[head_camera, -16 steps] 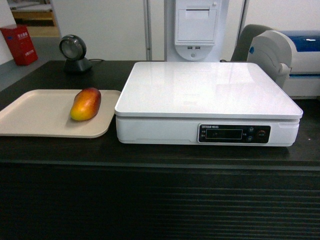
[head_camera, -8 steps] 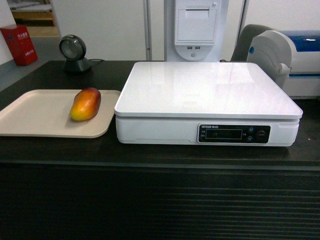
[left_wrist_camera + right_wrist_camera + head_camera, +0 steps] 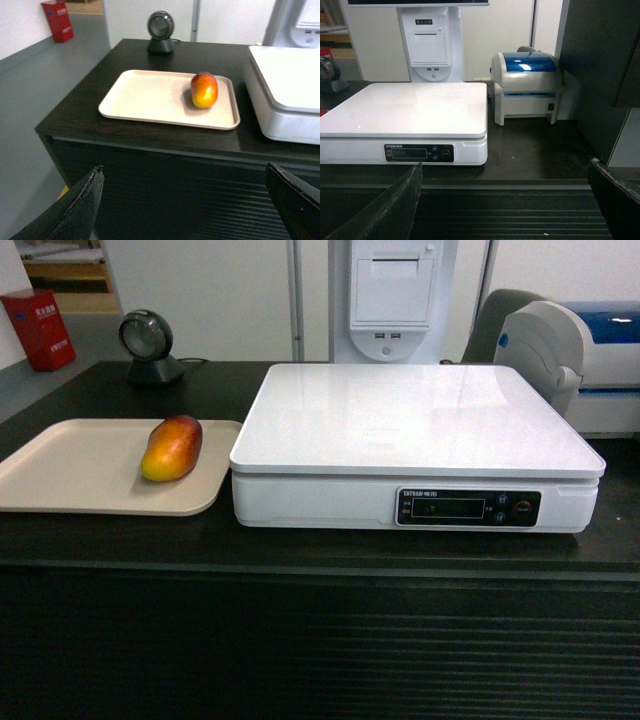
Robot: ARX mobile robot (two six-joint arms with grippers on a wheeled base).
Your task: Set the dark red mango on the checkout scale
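Note:
The red and yellow mango (image 3: 172, 448) (image 3: 204, 89) lies on the right part of a flat beige tray (image 3: 70, 470) (image 3: 150, 97), red end away from me. To its right stands the white scale (image 3: 415, 420) (image 3: 292, 95) (image 3: 405, 107), its platform bare and its black display panel facing front. Both rest on the black checkout (image 3: 320, 640) with its ribbed front. Neither arm shows in the head view. In the left wrist view my left gripper (image 3: 182, 200) is open, low in front of the ribbed front. In the right wrist view my right gripper (image 3: 505, 200) is open too, below the counter edge.
A round black barcode scanner (image 3: 148, 345) (image 3: 160, 31) sits at the back left of the counter. A white receipt-printer stand (image 3: 393, 295) rises behind the scale. A white and blue label printer (image 3: 526, 87) (image 3: 575, 355) stands to the right. A red box (image 3: 38, 328) stands on the floor at far left.

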